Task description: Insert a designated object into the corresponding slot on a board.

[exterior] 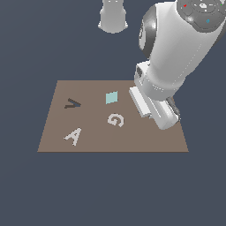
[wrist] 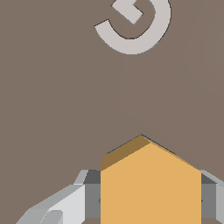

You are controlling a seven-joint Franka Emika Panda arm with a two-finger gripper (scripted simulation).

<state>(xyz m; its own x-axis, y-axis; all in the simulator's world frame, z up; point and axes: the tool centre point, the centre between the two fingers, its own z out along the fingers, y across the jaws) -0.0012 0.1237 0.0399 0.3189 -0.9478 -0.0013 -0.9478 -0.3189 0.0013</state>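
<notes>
The orange hexagonal block (wrist: 148,183) fills the near part of the wrist view, and my gripper (wrist: 151,199) is shut on it, with grey fingers (wrist: 89,197) pressed against its two sides. It sits low over the brown board (wrist: 57,109). A thin dark line follows the block's pointed edge, and I cannot tell whether that is the slot's rim. In the exterior view the arm's hand (exterior: 156,108) hangs over the board's (exterior: 132,139) right part and hides the block, the fingers and the slot.
On the board lie a whitish letter G (exterior: 115,119) (wrist: 133,26), a whitish letter A (exterior: 73,136), a dark V-shaped cutout (exterior: 73,104) and a pale teal diamond tile (exterior: 111,97). The arm's base (exterior: 113,17) stands beyond the board.
</notes>
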